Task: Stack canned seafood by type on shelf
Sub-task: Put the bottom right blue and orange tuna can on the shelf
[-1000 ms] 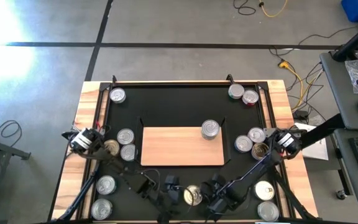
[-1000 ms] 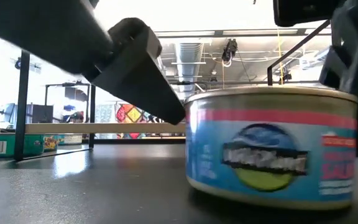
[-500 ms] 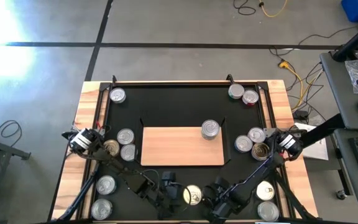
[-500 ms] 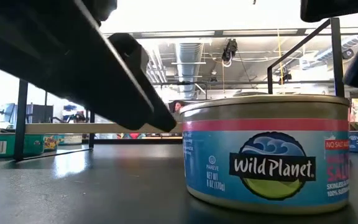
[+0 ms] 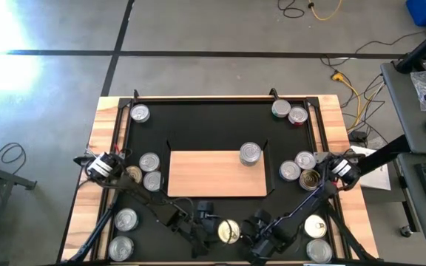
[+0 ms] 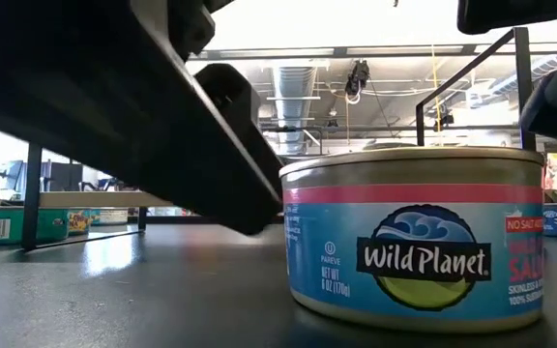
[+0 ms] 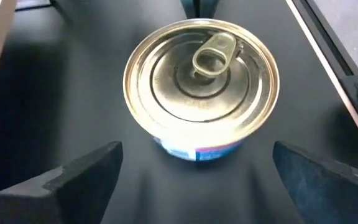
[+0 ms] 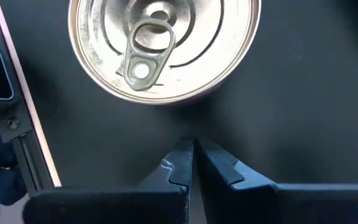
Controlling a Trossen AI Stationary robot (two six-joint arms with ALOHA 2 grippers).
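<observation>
A short blue-labelled can (image 5: 229, 231) with a gold pull-tab top stands upright on the black mat near the table's near edge. It also shows in the low view as the can (image 6: 419, 237) and in both wrist views as the can (image 7: 201, 81) and the can (image 8: 163, 43). My left gripper (image 7: 196, 152) is wide open just left of it, its fingertips level with the can's nearer side and apart from it. My right gripper (image 8: 195, 146) is shut, just right of the can with a small gap. The light-wood shelf (image 5: 205, 177) bears one silver can (image 5: 251, 154).
Other cans stand around the shelf on the mat: three at its left (image 5: 149, 161), three at its right (image 5: 305, 159), two at the far right corner (image 5: 281, 108), one at the far left (image 5: 140, 113), and pairs near both near corners (image 5: 126, 219), (image 5: 315, 227).
My right gripper has drawn back from the can toward the table's right. My left gripper has moved toward the can from the left and come lower, staying open. The can was blurred a second ago and now stands still.
</observation>
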